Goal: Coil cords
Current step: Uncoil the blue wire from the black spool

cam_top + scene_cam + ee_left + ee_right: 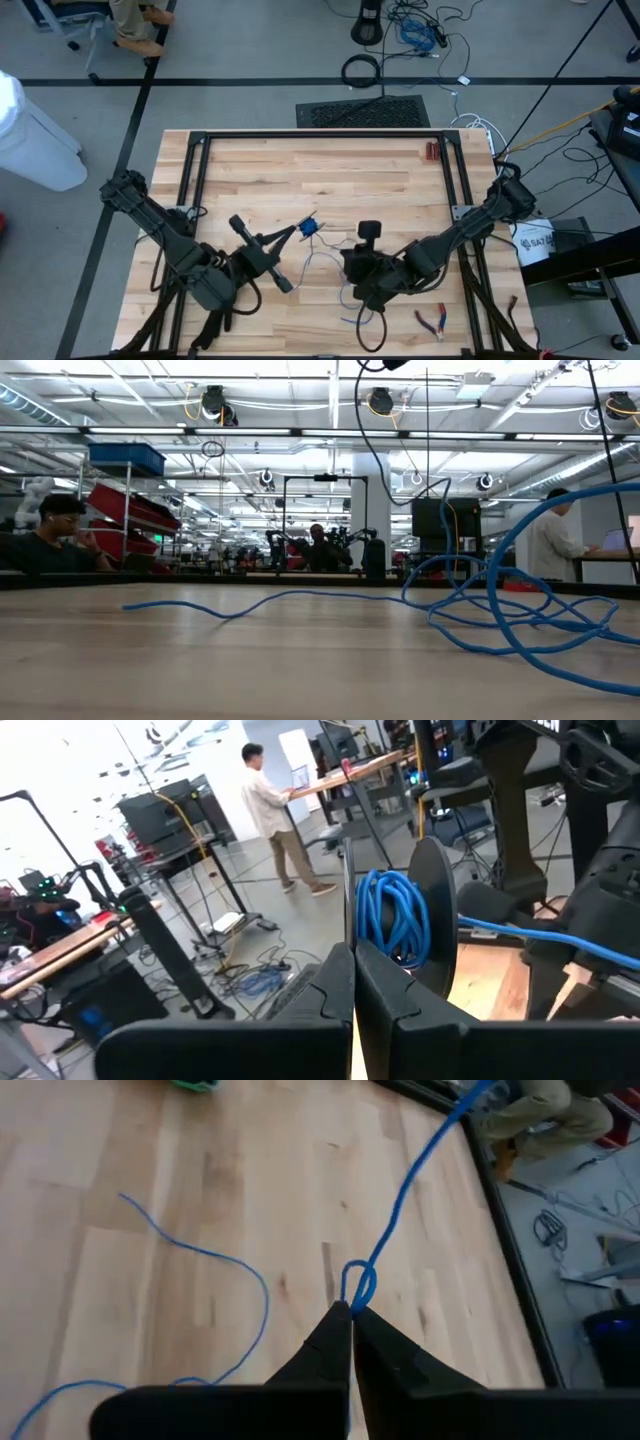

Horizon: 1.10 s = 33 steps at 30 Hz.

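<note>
Showing: pale wooden slat table inside a black metal frame.
Open room: upper half of the high view's tabletop bare; red-handled pliers near the lower-right edge.
Left gripper: centre-left, fingers clenched together, a bundle of thin blue cord wound against a dark round disc just beyond them.
Right gripper: lower centre, grasping a loop of the cord.
Cord slack: loose curves across the boards.
Room: concrete floor, people at benches behind.
</note>
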{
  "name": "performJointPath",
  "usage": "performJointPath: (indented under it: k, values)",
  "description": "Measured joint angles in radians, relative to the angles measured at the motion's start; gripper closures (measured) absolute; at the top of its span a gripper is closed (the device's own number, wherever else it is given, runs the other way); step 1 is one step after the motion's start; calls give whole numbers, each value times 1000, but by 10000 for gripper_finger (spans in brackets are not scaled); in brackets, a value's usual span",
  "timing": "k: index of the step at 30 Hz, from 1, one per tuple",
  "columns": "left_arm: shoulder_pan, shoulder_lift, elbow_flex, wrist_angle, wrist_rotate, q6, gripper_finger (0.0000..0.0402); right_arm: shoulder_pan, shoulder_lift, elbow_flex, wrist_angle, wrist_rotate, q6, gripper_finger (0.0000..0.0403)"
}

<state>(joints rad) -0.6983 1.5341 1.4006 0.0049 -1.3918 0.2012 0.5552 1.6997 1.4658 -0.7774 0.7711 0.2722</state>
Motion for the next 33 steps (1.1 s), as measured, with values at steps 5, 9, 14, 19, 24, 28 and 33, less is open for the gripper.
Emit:
performJointPath:
  k: [5,9,14,19,24,28,33]
  values:
    - [0,0,0,-65,0,-57,401,1,-5,0,116,-67,-55,369]
    - [5,0,-1,-98,-1,-97,401,1,-5,0,229,-192,-139,340]
    - [4,0,-1,-103,-1,-118,401,0,-5,0,308,-193,-196,317]
    - [4,1,-1,-102,0,-118,401,-8,2,0,391,-193,-207,305]
    - [4,1,-2,-101,18,-119,401,-18,9,0,432,-167,-209,298]
    - [4,1,-2,-101,23,-121,401,-10,9,0,430,-22,-209,291]
    - [4,1,-2,-101,24,-121,401,15,5,0,457,81,-231,282]
